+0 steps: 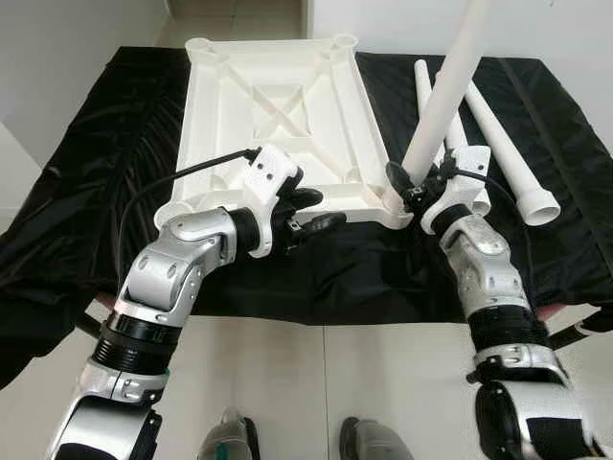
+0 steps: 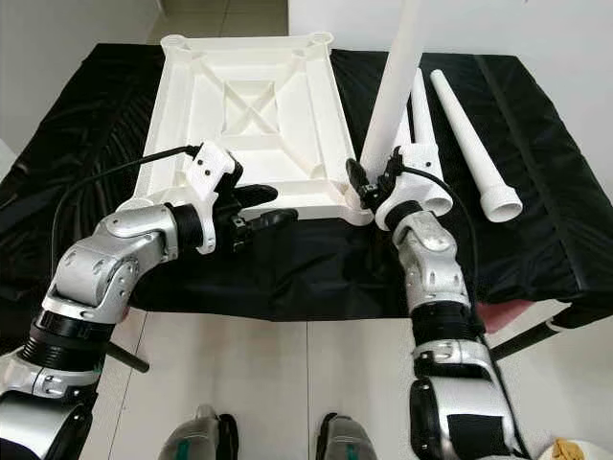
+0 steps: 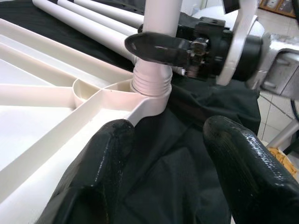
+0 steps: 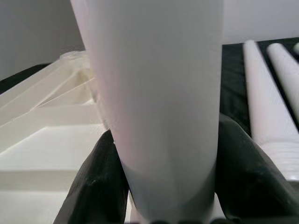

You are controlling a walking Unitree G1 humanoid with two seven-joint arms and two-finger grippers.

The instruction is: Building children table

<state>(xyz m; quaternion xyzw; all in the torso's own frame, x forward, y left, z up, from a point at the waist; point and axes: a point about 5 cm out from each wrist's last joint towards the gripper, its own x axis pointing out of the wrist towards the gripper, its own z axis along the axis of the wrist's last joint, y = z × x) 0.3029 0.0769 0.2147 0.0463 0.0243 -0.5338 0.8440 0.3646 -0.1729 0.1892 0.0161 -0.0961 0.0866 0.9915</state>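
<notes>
The right tool (image 1: 419, 192) pinches a white leg (image 1: 442, 96), seating it in the upturned table panel's (image 1: 278, 105) near corner socket (image 3: 148, 95). The left tool (image 1: 308, 213) waits spread beside the panel. Next likely calls for twisting the leg tight.

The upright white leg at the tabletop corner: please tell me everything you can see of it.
The leg is a smooth white tube, plastic by its look, wider toward its ribbed threaded end. It stands upright but leaning a little, that end sitting in the corner socket of the upturned tabletop nearest the robot's right arm. The right pincer grips it just above the socket, one black finger on each side. Its top runs out of view.
</notes>
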